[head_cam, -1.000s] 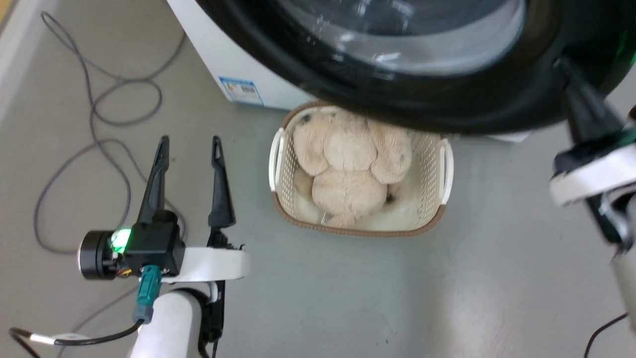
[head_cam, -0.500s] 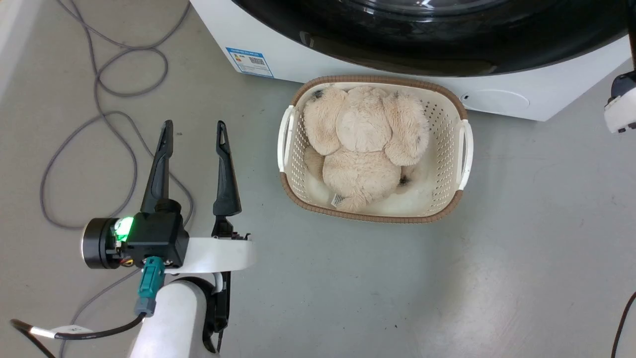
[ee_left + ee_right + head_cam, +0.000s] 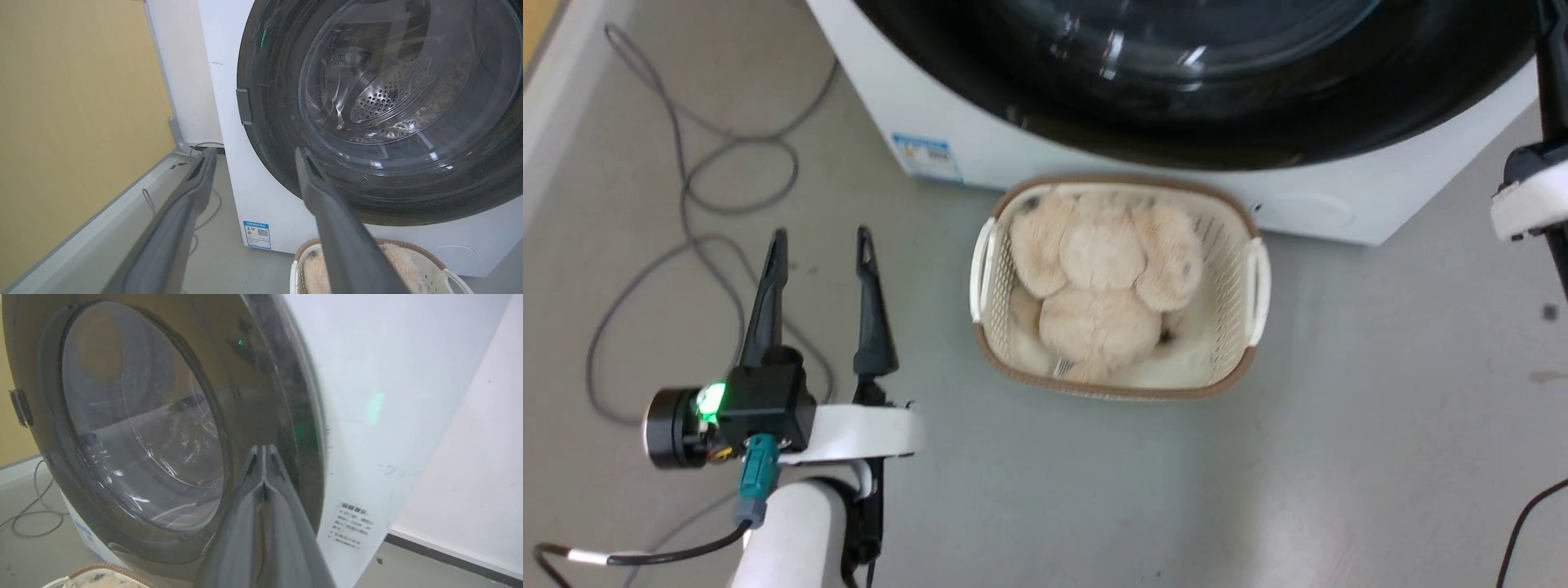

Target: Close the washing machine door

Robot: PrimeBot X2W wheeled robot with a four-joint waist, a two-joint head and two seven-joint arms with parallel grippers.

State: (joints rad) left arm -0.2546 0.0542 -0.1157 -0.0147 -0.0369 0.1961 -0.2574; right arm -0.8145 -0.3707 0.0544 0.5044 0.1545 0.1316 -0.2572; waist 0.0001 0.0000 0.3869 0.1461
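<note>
The washing machine door [image 3: 1176, 98] is a glossy black round with a clear glass bowl. It lies flat against the front of the white washing machine [image 3: 907, 106]. The left wrist view shows the door [image 3: 367, 102] with its hinge [image 3: 244, 106] on the left and the perforated drum behind the glass. My right gripper [image 3: 263, 451] is shut with nothing between its fingers, and its tips are at the right rim of the door [image 3: 143, 416]. My left gripper [image 3: 821, 245] hangs open over the floor, left of the basket and apart from the machine.
A white woven basket [image 3: 1258, 269] holding a beige plush toy [image 3: 1098, 278] stands on the floor just in front of the machine. Grey cables [image 3: 711, 196] loop over the floor at the left. A pale skirting [image 3: 547, 98] and a yellow wall [image 3: 73, 102] bound the left side.
One second ago the door stood out over the basket with my right gripper at its edge; now it lies against the machine. The head camera also shifted. My left gripper stayed open.
</note>
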